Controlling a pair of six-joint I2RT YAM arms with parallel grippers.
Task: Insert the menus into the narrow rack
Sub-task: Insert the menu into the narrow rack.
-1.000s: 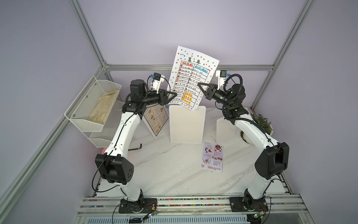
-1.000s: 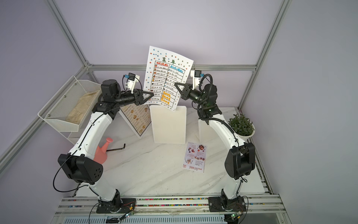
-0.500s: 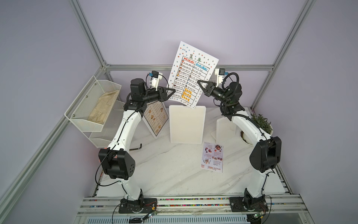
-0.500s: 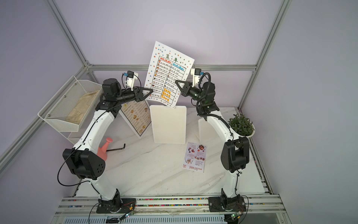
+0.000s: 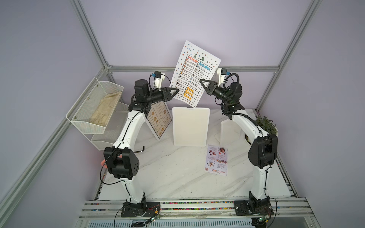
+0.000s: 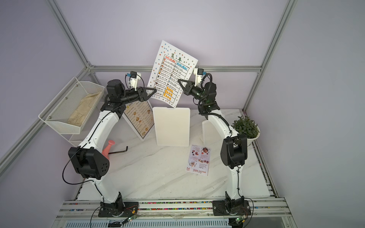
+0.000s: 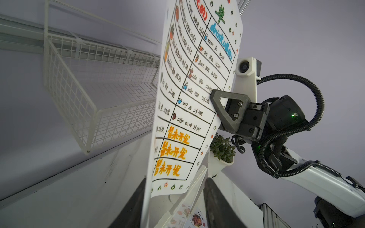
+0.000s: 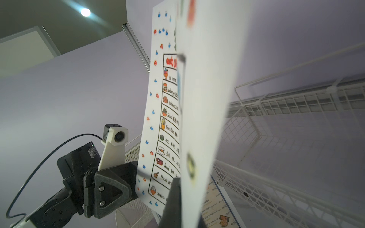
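Left hand sat at the left edge of the grid menu, its fingers standing apart on either side of the sheet and not pinching it. In the left wrist view the paper ran through that gap, closer to one finger than the other. Far to the left hung the wire rack, well apart from the sheet; its upper basket already held something beige. Just below the left hand, the DIM SUM INN menu leaned upright on the surface, beside a white board.

The grid menu was held high in the air above that board, tilted, bowing slightly along its length. Right hand was clenched on its right edge and appeared to carry all the weight. Nearer, on the right of the surface, the SPECIAL MENU leaflet lay flat.

To do the step well, the left hand would probably need to centre the edge between its fingers and close firmly before the right one let go. A one-sided grip on so limp a sheet risked it folding. For the narrow slot, the lower edge should likely lead, kept straight and square to the opening.
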